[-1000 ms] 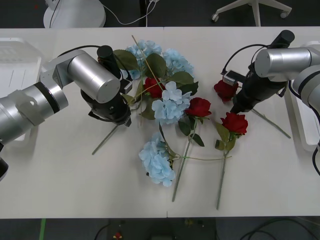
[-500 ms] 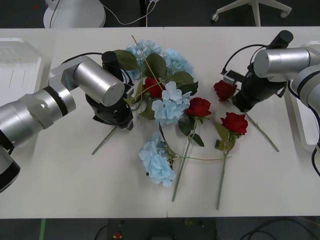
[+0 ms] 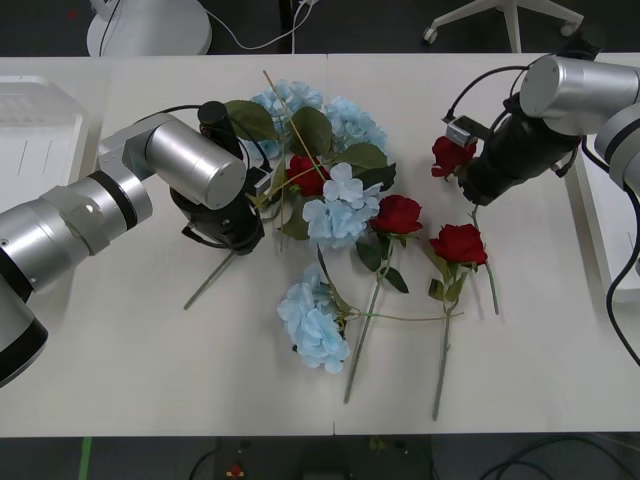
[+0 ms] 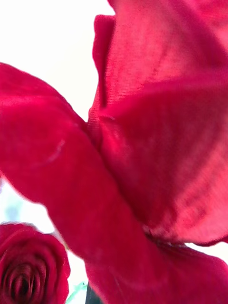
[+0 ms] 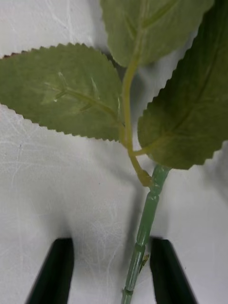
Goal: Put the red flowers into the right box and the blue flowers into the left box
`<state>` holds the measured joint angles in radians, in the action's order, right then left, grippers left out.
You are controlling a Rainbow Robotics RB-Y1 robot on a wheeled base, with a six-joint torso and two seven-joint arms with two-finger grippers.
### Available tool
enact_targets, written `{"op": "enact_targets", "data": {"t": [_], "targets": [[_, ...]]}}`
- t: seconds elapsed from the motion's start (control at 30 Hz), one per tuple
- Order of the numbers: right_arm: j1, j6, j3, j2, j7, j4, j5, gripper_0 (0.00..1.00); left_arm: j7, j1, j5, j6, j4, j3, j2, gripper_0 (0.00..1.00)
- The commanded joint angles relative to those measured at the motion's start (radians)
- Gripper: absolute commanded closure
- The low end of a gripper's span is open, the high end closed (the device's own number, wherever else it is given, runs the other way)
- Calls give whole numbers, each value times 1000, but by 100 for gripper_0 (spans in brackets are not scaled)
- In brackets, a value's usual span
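**Both arms on stems, one rose in the air**

Right gripper (image 3: 474,188) carries a red rose (image 3: 452,155), clamped on its stem just below the bloom so the long stem hangs free toward the table; the bloom sits right against its wrist camera, deep-red cloth petals (image 4: 142,156). The right box (image 3: 606,215) lies just beyond that arm, the likely drop. Left gripper (image 3: 232,235) is down at the pile's edge, black fingers (image 5: 50,270) half open, straddling a ribbed green stem (image 5: 142,237) under serrated leaves, set for a pinch. Blue flowers (image 3: 340,212) lie beside it; the left box (image 3: 40,130) sits behind it.
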<state>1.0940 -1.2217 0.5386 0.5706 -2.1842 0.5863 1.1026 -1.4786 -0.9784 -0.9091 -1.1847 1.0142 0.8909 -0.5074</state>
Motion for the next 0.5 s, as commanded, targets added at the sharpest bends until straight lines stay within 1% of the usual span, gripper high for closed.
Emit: {"op": "enact_targets", "data": {"t": [0.03,0.17,0.3,0.5], "targets": [[135,-73,-42,74,61,6,16,100,-60,-31,4,34,-2,10,9,100],[188,-99,-43,147,69,7,-43,100,-71,-31,9,42,-2,10,3,100],[239,-84,-42,221,64,7,-138,100,-78,-32,9,63,32,8,-33,100],[244,-25,-37,293,54,18,-297,100,-95,-31,3,71,142,-50,-109,100]]}}
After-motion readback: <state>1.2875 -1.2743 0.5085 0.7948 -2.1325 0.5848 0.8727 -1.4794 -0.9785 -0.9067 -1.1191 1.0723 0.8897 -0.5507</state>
